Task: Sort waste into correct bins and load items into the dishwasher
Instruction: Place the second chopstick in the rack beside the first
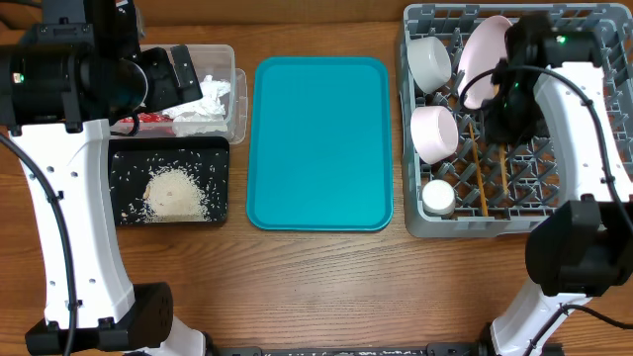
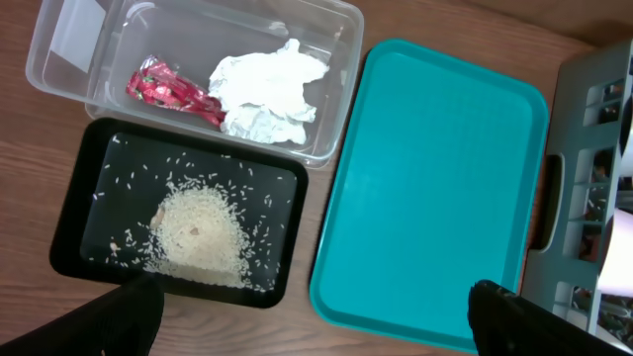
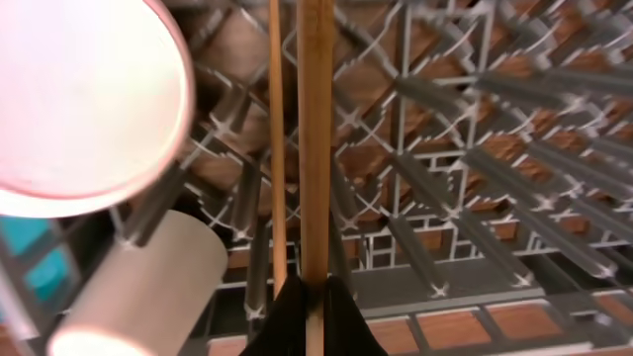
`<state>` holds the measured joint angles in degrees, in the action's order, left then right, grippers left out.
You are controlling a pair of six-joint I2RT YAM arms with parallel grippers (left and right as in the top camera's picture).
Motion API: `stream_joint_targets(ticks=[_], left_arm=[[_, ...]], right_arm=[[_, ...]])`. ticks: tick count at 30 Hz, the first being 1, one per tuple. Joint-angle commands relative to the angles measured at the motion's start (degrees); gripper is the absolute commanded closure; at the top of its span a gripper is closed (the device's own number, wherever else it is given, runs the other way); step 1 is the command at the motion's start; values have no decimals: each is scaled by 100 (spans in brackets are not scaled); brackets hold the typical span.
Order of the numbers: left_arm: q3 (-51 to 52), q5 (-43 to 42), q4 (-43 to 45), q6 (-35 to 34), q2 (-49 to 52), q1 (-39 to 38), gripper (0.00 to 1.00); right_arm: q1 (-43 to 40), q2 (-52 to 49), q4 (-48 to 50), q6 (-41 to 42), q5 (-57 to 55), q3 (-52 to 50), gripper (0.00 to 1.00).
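Right wrist view: right gripper (image 3: 315, 297) clamps 1 chopstick (image 3: 316, 138) in rack (image 3: 475, 148); lay flat beside other chopstick (image 3: 277, 148), then release; left gripper (image 2: 312, 302) spread, empty.

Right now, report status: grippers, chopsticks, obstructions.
Left gripper open, empty. Right gripper shut on one chopstick at the dish rack. Second chopstick alongside; no obstruction seen.

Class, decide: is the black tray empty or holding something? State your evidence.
Holding something. The black tray carries a heap of rice grains near its middle, with loose grains scattered across the rest of its floor.
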<state>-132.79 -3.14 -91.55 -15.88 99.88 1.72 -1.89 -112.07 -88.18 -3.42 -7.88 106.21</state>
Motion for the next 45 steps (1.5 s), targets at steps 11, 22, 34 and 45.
stream_joint_targets(ticks=[11,22,34,45], left_arm=[[-11,37,7,109,15,13,0],[-11,37,7,109,15,15,0],[-13,37,7,109,17,13,0],[-13,37,7,109,15,13,0]], right_arm=[[-11,52,-20,70,66,-116,51],[227,214,-883,278,894,1888,51],[1108,1790,-885,1307,1517,3143,0],[1115,2343,-887,1394,1486,3143,0]])
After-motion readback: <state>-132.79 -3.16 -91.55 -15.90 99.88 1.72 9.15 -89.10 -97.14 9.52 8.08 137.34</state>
